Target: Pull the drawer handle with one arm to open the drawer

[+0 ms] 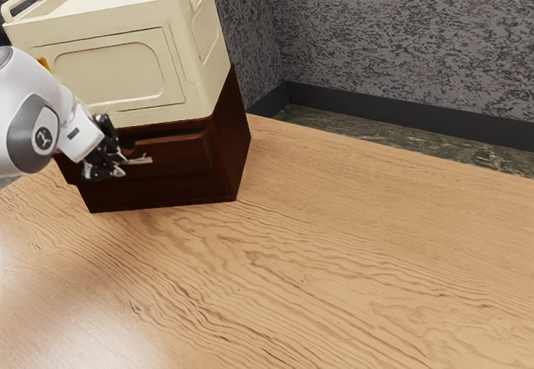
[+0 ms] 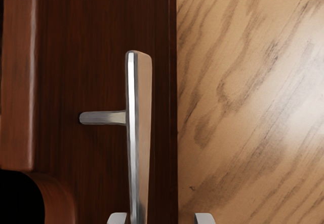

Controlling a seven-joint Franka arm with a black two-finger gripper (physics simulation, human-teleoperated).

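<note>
Wrist view: handle (image 2: pixel 138 133) btwn 2 fingertips (image 2: pixel 205 218)

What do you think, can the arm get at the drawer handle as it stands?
Probably yes. The open gripper is at the handle, one fingertip on each side, and nothing seems to stand in the way.

arm badge (image 1: pixel 43 139): was just a pale logo, couldn't read any letters
hand label (image 1: pixel 73 133): was too tiny to read tbh
</note>
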